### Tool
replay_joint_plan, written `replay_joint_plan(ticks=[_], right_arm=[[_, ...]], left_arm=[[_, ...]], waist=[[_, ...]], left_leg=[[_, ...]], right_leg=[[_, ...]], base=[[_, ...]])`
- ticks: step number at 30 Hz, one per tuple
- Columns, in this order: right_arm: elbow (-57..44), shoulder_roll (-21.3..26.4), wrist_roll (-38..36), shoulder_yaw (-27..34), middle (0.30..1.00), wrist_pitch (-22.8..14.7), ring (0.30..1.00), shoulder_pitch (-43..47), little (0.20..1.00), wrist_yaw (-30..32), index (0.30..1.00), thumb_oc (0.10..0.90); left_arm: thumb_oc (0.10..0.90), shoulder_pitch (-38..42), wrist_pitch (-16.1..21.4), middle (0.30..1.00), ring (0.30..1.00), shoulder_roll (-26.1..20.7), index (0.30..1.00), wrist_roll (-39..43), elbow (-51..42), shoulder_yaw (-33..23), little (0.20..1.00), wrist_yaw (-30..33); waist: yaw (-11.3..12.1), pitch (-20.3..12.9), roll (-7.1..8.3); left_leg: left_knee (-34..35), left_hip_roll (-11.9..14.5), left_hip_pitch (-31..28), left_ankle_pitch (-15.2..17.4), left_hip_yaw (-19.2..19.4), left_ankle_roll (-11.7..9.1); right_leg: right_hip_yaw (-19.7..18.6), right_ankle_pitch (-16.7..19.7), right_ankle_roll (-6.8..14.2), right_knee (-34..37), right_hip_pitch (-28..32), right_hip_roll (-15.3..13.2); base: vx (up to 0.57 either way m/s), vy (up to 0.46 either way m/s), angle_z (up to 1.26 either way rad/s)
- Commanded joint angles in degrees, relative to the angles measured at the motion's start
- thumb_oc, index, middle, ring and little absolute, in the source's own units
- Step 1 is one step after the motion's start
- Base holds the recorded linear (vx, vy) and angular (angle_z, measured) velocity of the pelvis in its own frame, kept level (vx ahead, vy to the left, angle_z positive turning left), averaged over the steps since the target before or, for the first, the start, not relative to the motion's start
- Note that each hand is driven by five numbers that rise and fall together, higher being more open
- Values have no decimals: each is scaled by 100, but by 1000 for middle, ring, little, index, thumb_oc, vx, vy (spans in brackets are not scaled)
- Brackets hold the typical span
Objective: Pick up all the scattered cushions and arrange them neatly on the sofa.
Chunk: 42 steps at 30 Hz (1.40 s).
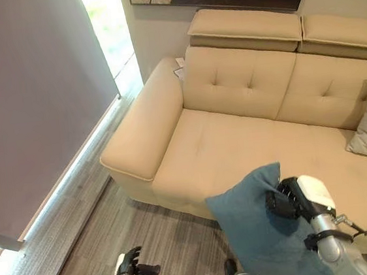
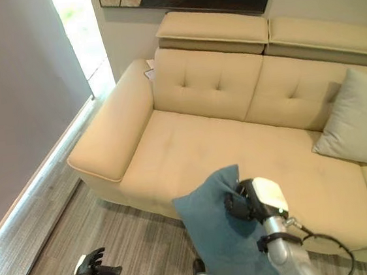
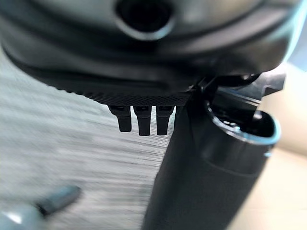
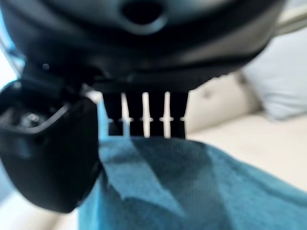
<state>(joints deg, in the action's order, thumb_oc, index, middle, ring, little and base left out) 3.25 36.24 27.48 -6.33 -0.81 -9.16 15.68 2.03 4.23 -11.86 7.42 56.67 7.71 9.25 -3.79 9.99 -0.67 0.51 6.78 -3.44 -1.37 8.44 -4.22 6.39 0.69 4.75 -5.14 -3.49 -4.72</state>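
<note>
Low on the left, the left hand [image 1: 130, 266] hangs over the grey wood-grain floor [image 1: 83, 240] with its fingers loosely curled around nothing, idle and well apart from the work. Beyond it a pale curtain [image 1: 29, 108] runs along a bright window strip [image 1: 110, 33], and then comes the sofa [image 1: 237, 145] — a tan, smooth-skinned piece with a broad rounded armrest, button-tufted back panels and raised headrests, its seat bare from the armrest across to the middle. Further right, the blue cushion [image 1: 259, 234] hangs in front of the seat's front edge, clear of the floor, pinched by its upper corner in the right hand [image 1: 289, 202], whose fingers and black thumb are closed on the fabric; the right wrist view shows the woven teal cloth [image 4: 192, 187] bunched just past the fingers. It is soft and floppy, sagging into a crumpled diamond from that one corner. At the far right a light grey cushion [image 2: 359, 119] leans upright against the backrest, plump and square. To place the blue one well, I judge the hand should carry it over the open seat, lower it until its bottom edge rests — then tip it against the back before letting go, so it stands like its grey neighbour instead of slumping flat.
</note>
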Motion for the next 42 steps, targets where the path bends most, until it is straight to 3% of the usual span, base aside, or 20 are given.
replay_joint_plan(ticks=[1,8,11,17,23,31,34,38,39,40,42], right_arm=[[-1202,241,-545,490,300,-1113,300,1285,300,295,300,400],[-1891,-26,-876,33,300,-1481,300,1932,300,239,300,400],[-2119,-189,-1069,-43,300,-1545,300,1939,300,138,300,400],[-2332,-453,-1527,-211,300,-1676,300,1805,300,-138,300,400],[-2564,-600,-2038,-531,300,-1780,300,1857,300,-572,300,400],[-2722,-919,-3157,-974,300,-1746,300,1971,300,-1177,300,400],[-2683,-1123,-3487,-1104,300,-1658,300,1970,300,-1368,300,400],[-2536,-1393,-3578,-1332,300,-1585,300,2190,300,-1322,300,400],[-2509,-1431,-3537,-1357,300,-1560,300,2262,300,-1276,300,400],[-2517,-1459,-3512,-1380,300,-1564,300,2307,300,-1232,300,400],[-2502,-1504,-3475,-1428,300,-1551,300,2421,300,-1151,300,400]], left_arm=[[800,471,644,900,900,-321,900,383,-245,-52,900,197],[800,610,968,900,900,-128,900,981,-695,-76,900,586],[800,593,1067,900,900,20,900,1619,-912,-107,900,466],[800,722,1108,900,900,185,900,1852,-972,105,900,293],[800,1113,1150,900,900,287,900,2480,-872,164,900,-20],[800,1660,1017,900,900,434,900,4095,-570,-344,900,-588],[800,1778,810,900,900,662,900,4805,-743,-132,900,-1190],[800,1898,829,900,900,1061,900,5270,-1036,361,900,-1454],[595,1942,857,592,592,1138,592,5269,-1148,550,592,-1475],[554,1980,877,531,531,1194,531,5192,-1254,734,531,-1471],[590,2000,859,585,585,1292,585,5079,-1417,1068,585,-1494]], waist=[[96,-716,136],[166,-872,139],[167,-889,152],[132,-912,189],[-32,-962,261],[-231,-1033,348],[-295,-1031,374],[-281,-988,436],[-275,-963,454],[-279,-934,464],[-268,-883,483]], left_leg=[[-488,-2,-452,1097,-104,43],[-223,129,-659,1007,-81,-78],[-181,147,-660,983,-85,-98],[-96,194,-669,945,-55,-117],[75,227,-722,903,102,-137],[332,255,-776,818,343,-172],[399,250,-732,789,394,-168],[425,223,-654,759,374,-165],[427,214,-633,751,350,-161],[429,208,-609,740,334,-161],[432,201,-569,725,303,-156]], right_leg=[[-42,-358,460,76,62,-183],[33,-382,388,417,442,-89],[60,-365,385,488,506,-72],[58,-336,386,530,527,-50],[-77,-238,434,580,453,-17],[-292,-93,491,704,298,52],[-344,-14,528,759,216,43],[-357,18,532,790,168,29],[-351,23,531,785,147,17],[-353,26,532,773,127,12],[-323,30,530,762,97,-8]], base=[[124,-74,-20],[52,-28,-8],[3,-3,5],[0,2,3],[8,3,-5],[0,5,-19],[-26,7,-15],[-40,-5,-5],[-59,-16,-4],[-55,-14,-4],[-53,-12,-2]])
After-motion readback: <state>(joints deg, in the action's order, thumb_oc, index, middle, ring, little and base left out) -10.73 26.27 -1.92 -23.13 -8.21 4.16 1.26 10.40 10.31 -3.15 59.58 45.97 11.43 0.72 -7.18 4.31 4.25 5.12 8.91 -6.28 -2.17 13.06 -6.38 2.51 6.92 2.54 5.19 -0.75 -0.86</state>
